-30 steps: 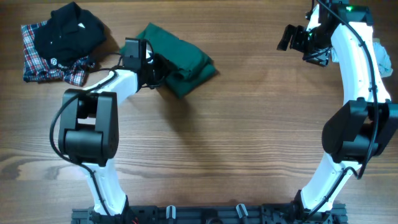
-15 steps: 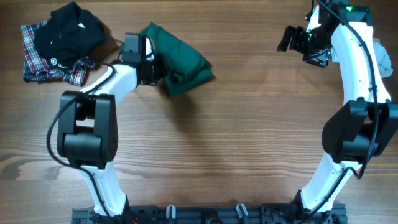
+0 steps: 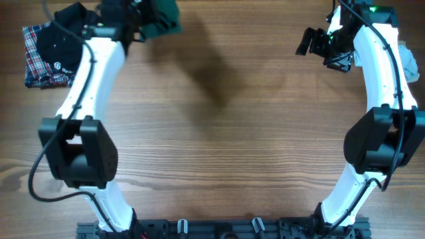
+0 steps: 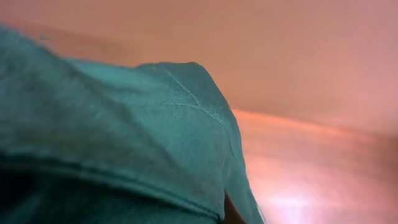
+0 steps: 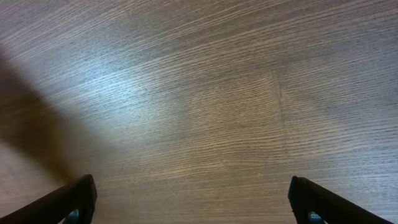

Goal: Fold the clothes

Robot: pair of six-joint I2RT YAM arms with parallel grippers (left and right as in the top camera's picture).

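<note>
Green, dark and plain, the garment (image 3: 165,16) is bunched into a wad at the far edge of the wooden table (image 3: 226,153), left of centre. The left gripper (image 3: 143,14) has its jaws pinched together on the fabric, with the left arm stretched far forward. A soft shadow lies on the wood below and to the right of the bundle, which appears to be off the surface. In the left wrist view the garment (image 4: 124,143) fills the lower left as a rounded fold with a stitched seam, and the gripper's own fingers are hidden behind it.

Just left of the bundle lies a black shirt (image 3: 73,30) on a red-blue plaid shirt (image 3: 36,66).

The right gripper (image 3: 308,41) hovers at the far right, well apart from the garment. Its fingertips (image 5: 78,198) stand wide apart over bare wood, holding nothing. A pale cloth (image 3: 408,63) shows at the right edge behind the right arm.
</note>
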